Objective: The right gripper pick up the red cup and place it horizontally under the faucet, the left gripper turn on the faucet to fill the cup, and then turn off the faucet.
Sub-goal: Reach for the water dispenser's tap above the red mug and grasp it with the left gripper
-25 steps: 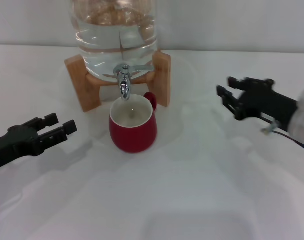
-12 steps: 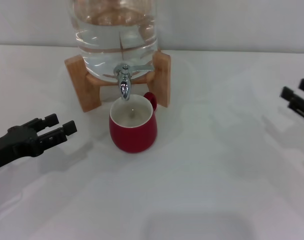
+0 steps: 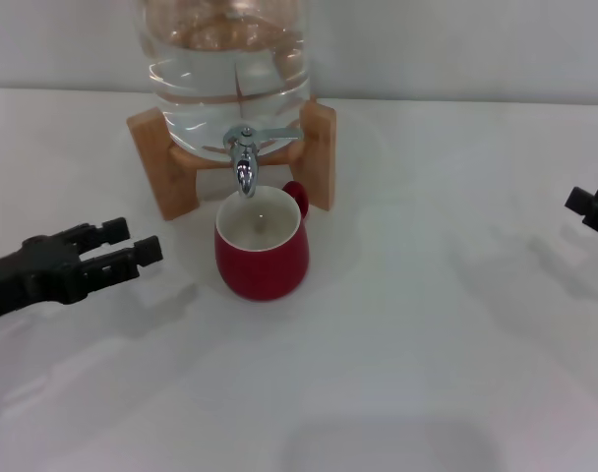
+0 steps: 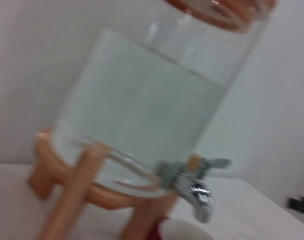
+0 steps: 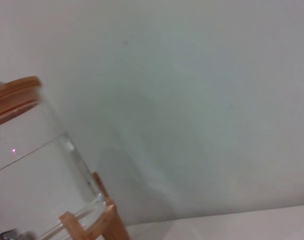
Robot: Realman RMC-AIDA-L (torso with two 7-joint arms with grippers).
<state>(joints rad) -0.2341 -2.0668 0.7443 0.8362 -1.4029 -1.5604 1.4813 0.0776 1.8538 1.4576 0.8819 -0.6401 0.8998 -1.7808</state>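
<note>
The red cup [image 3: 262,251] stands upright on the white table directly below the faucet [image 3: 244,162], with its handle turned toward the back right. Only its cream rim [image 4: 184,233] and a bit of its red show in the left wrist view, below the chrome faucet [image 4: 191,186]. The faucet's lever points to the right. My left gripper [image 3: 130,242] hovers open to the left of the cup, a short gap away, with nothing between its fingers. My right gripper [image 3: 592,206] sits at the far right edge, open and holding nothing, well away from the cup.
A large clear water jar [image 3: 230,69] rests on a wooden stand [image 3: 161,167] behind the cup. The jar's wooden lid [image 5: 14,97] shows in the right wrist view. White table [image 3: 427,344] stretches in front and to the right.
My right gripper has pulled back to the right, from beside the stand to the picture's edge. My left gripper has shifted slightly right toward the cup. The cup has stayed put.
</note>
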